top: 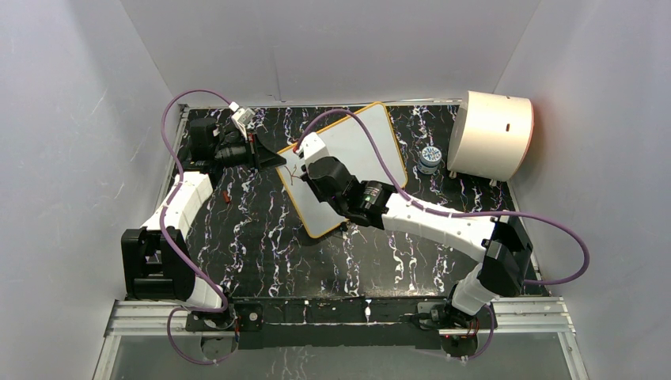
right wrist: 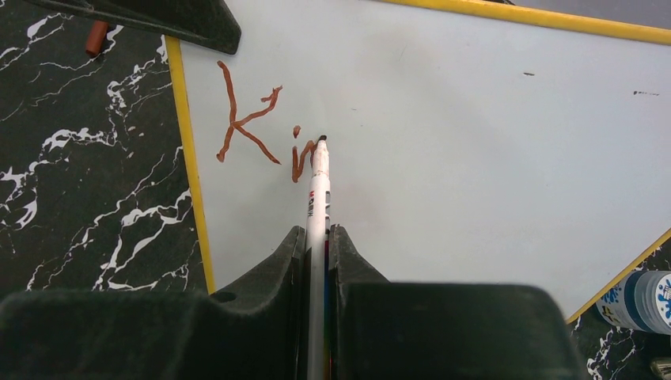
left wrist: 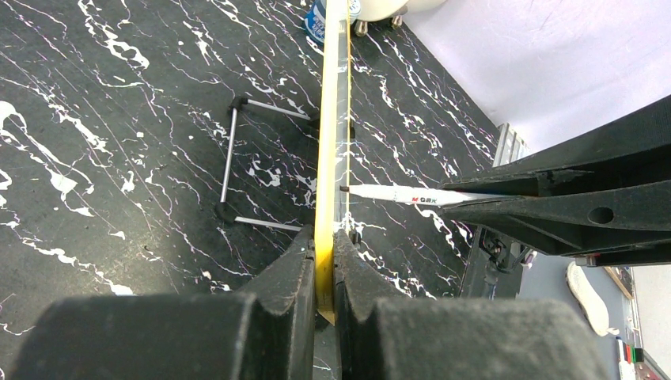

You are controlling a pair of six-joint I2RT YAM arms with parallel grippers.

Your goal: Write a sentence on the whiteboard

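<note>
The right hand (right wrist: 316, 237) pinched a marker (right wrist: 319, 186) by its barrel, its tip on the board (right wrist: 475, 158) just ahead, beside the "Ki" of the sentence (right wrist: 253, 127). The left hand (left wrist: 324, 241) clamped the rim; thin, stiff, light and slick, the board probably needed that edge grip.

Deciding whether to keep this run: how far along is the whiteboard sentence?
Done: left gripper clamped on the whiteboard rim; the sentence reads only "Ki" in red. In hand: right gripper holds the marker, tip on the board at a third letter's stroke. Left: nearly the whole sentence; most of the board is bare.
</note>
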